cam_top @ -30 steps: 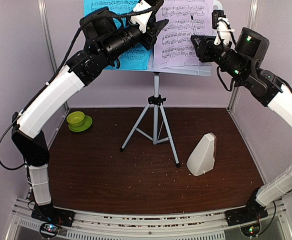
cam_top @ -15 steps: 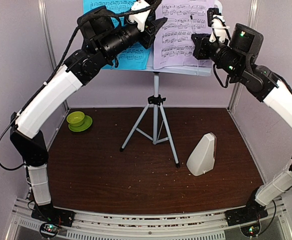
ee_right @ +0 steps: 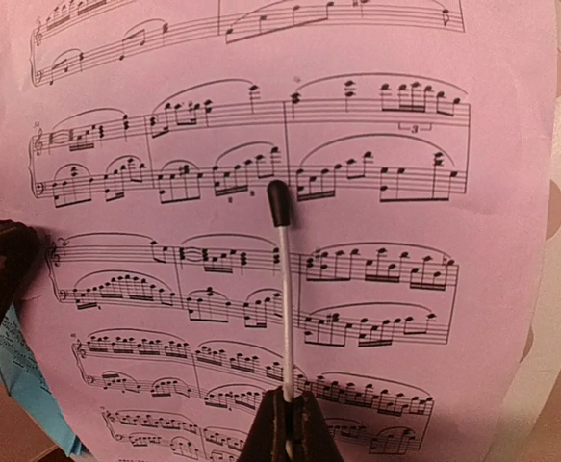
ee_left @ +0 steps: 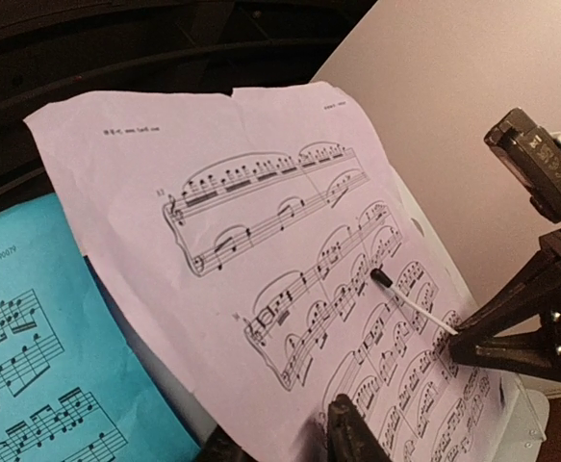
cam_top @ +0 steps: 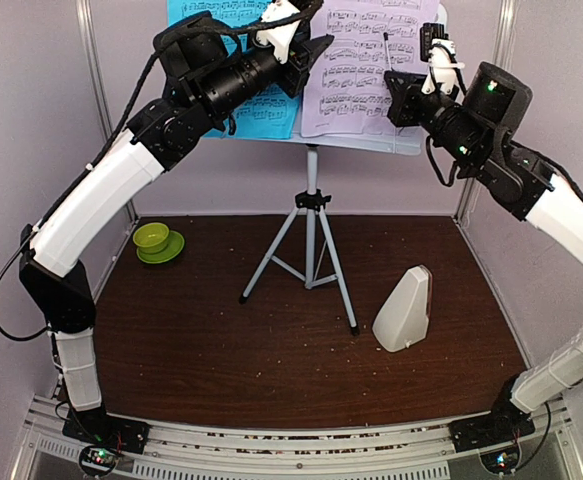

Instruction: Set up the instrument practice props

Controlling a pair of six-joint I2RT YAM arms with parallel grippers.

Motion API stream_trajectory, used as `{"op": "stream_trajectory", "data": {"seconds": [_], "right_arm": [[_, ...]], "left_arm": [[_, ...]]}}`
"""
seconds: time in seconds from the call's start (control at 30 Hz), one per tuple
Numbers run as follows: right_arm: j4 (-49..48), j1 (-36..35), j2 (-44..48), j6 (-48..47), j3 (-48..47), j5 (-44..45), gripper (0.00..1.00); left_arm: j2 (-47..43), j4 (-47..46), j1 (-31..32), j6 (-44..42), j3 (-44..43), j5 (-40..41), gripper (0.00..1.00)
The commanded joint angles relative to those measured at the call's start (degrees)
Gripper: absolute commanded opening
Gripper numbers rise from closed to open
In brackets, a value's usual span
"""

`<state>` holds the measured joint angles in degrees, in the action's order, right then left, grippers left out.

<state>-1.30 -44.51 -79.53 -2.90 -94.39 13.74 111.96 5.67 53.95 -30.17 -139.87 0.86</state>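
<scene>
The white music stand (cam_top: 312, 200) stands on its silver tripod at the back, a cyan page (cam_top: 271, 115) and a lilac page (cam_top: 356, 90) on its desk. My left gripper (ee_left: 290, 445) is part open at the lilac page's left edge, one finger (ee_left: 352, 433) in front of the paper and one behind. My right gripper (ee_right: 288, 404) is shut on a thin white retainer rod (ee_right: 285, 289) with a black tip that lies across the lilac page (ee_right: 357, 144). The cream metronome (cam_top: 404, 310) stands on the table at the right, untouched.
A lime-green bowl (cam_top: 152, 237) on its saucer sits at the back left of the dark wooden table. The tripod legs (cam_top: 271, 265) spread over the table's middle. Grey walls and metal posts close in the back and both sides.
My right gripper has closed on the white rod. The left arm has shifted only slightly, still part open at the page.
</scene>
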Motion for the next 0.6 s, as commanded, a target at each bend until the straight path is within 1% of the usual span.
{"op": "stream_trajectory", "data": {"seconds": [0.0, 0.37, 0.43, 0.57], "right_arm": [[-4.60, -0.59, 1.62, -1.86, 2.58, -2.60, 0.00], [-6.39, -0.59, 1.49, -2.14, 3.34, -3.45, 0.00], [-6.46, -0.59, 1.39, -2.12, 3.25, -3.38, 0.00], [-6.96, -0.58, 1.35, -1.98, 3.50, -3.70, 0.00]], "left_arm": [[-2.10, -2.24, -0.34, -0.54, 0.39, 0.63, 0.28], [-2.19, -2.44, -0.51, -0.69, 0.39, 0.83, 0.33], [-2.06, -2.65, -0.52, -0.64, 0.39, 0.63, 0.32], [-1.44, -3.25, -0.77, -0.01, -0.06, -0.05, 0.25]]}}
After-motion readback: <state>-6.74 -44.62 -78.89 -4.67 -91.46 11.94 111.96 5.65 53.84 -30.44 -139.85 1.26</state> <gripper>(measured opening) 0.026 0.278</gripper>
